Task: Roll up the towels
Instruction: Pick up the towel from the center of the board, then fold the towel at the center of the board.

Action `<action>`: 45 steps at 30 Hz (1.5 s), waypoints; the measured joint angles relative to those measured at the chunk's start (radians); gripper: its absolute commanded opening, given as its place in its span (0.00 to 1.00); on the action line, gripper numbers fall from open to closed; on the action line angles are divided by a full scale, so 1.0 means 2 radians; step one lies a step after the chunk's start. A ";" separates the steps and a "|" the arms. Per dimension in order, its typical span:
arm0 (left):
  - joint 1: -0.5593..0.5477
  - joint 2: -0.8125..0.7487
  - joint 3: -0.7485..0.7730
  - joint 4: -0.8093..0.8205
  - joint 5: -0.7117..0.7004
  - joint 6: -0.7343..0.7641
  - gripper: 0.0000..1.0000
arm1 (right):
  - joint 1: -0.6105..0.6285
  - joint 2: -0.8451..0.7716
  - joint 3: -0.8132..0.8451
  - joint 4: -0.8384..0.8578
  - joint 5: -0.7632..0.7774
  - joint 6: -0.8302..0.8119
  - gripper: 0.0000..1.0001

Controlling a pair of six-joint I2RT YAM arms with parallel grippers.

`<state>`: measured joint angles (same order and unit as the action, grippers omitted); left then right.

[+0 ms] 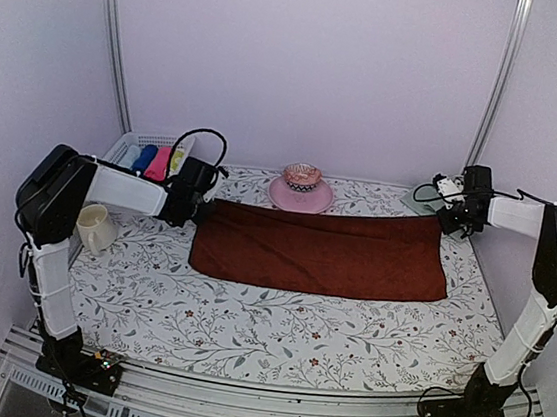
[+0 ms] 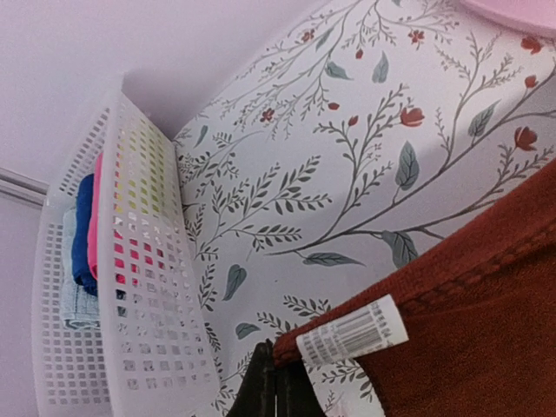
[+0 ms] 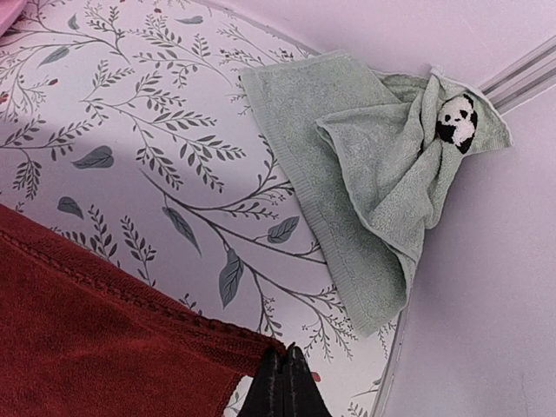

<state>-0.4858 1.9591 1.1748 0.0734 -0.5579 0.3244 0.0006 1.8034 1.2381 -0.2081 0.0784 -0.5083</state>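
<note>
Left gripper [image 2: 276, 372] and right gripper [image 3: 282, 372] are closed, each pinching a far corner of the red-brown towel [image 1: 324, 249] stretched between them. A neat roll likely needs both moving together.

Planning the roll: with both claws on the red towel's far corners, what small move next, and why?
Probably draw both corners toward the near edge, folding it narrower: the red towel's far edge is held up off the table, with the left claw and right claw each shut on a far corner.
</note>
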 measured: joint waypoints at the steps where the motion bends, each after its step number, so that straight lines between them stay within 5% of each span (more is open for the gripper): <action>1: 0.000 -0.010 -0.005 0.001 0.001 0.000 0.00 | 0.000 -0.007 -0.007 0.001 -0.002 -0.002 0.02; 20: -0.045 -0.094 -0.067 -0.060 0.004 -0.015 0.00 | -0.010 -0.187 -0.179 0.000 -0.059 -0.073 0.02; 45: -0.093 -0.166 -0.124 -0.149 -0.007 -0.073 0.00 | -0.037 -0.317 -0.304 -0.041 -0.115 -0.168 0.02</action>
<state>-0.6724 1.6272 0.9264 -0.2241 -0.5713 0.1780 -0.0734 1.1694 0.6296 -0.2901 -0.1520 -0.8440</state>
